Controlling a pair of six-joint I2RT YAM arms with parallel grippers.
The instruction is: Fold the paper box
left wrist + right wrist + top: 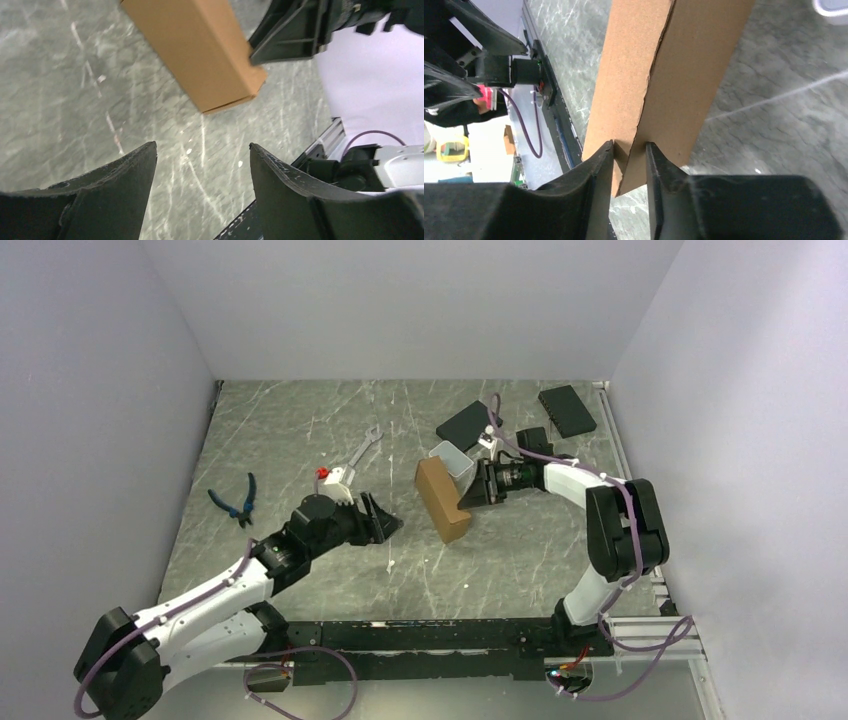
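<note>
I see the paper box [443, 498] as a long, narrow carton of plain brown corrugated cardboard, already folded into a closed rectangular shape. It sits right of centre on the grey marbled table [300, 430], lying diagonally, with its far end just beside a small translucent white case [452, 460]. Its faces are bare brown.

My right gripper [465, 495] is closed on the box. The right wrist camera shows both fingers [599, 167] pinching one thin cardboard edge at the box's near corner, beside a ragged seam where one panel overlaps another. The overhead view does not show that seam.

My left gripper [385, 523] hangs with its jaws spread wide and nothing between them, just left of the box and apart from it. Its wrist camera shows the box's near end face with a thin slit along the lower edge.

Only the overhead view shows two black slabs [470, 422] behind the box, blue-handled pliers [238, 500] and a wrench [366, 450] to the left.
</note>
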